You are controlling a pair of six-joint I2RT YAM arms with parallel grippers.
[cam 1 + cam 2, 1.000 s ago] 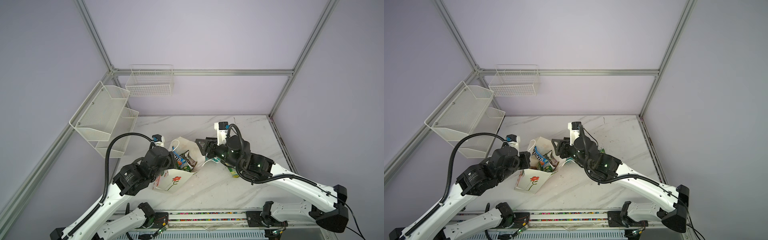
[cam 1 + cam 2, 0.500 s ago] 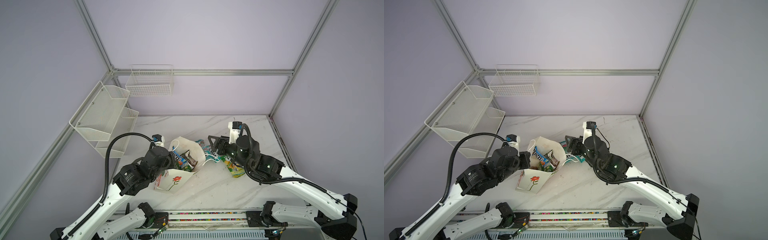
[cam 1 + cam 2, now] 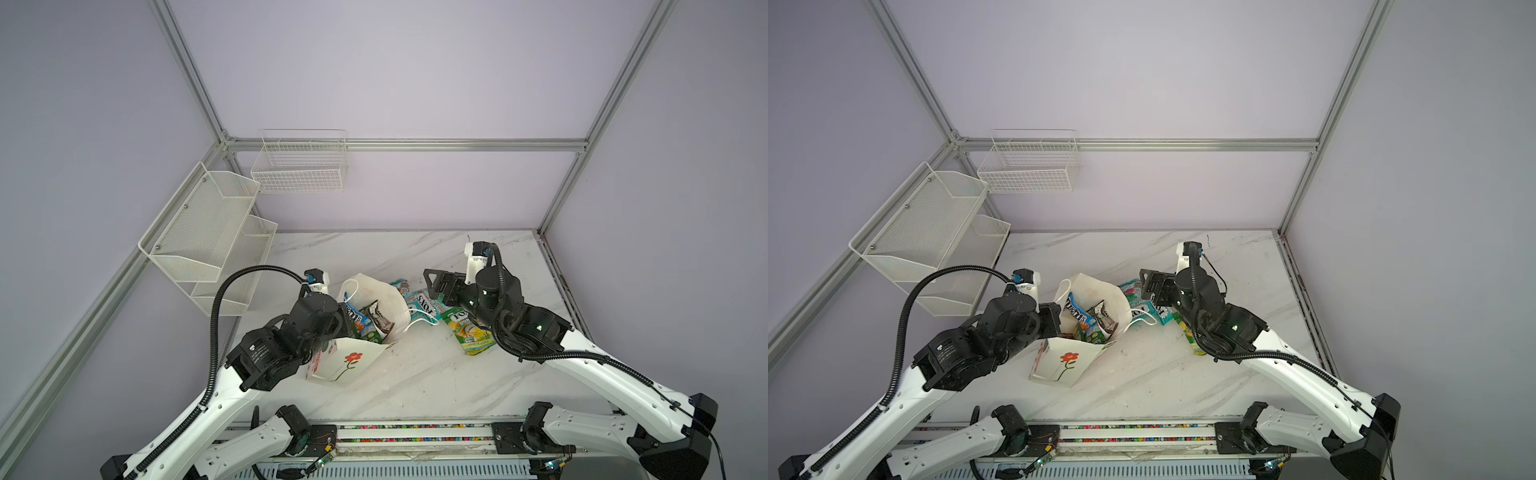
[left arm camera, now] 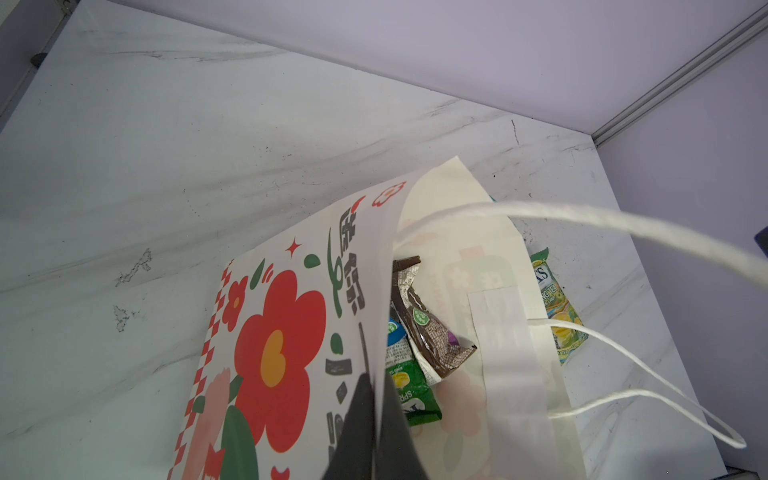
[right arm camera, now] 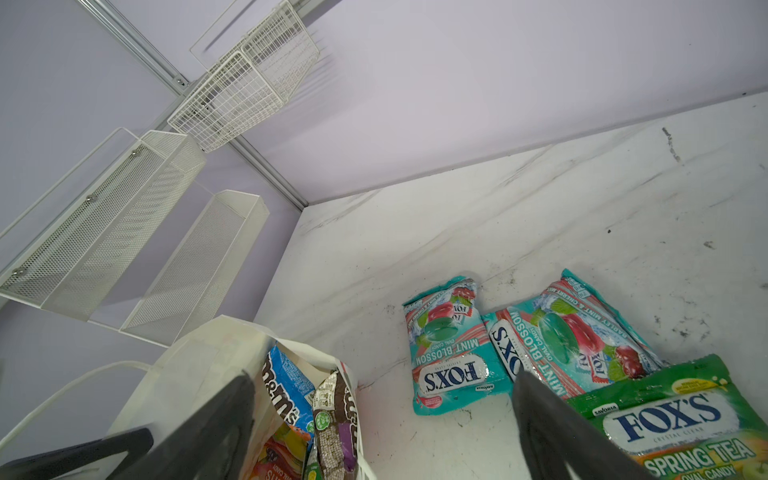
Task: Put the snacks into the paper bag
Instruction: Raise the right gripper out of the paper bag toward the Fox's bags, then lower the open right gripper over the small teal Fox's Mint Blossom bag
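Left end effector (image 4: 376, 428): clamped on rim of paper bag (image 4: 274, 332).
Right end effector (image 5: 382, 428): spread wide, empty.
Teal packets (image 5: 449, 353): just beyond it; we judge them light, slippery; pinch an edge.

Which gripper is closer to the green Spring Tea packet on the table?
Right. The right gripper hangs open just beside the green packet, over the teal packets. The left gripper is shut on the paper bag wall, across the bag from it.
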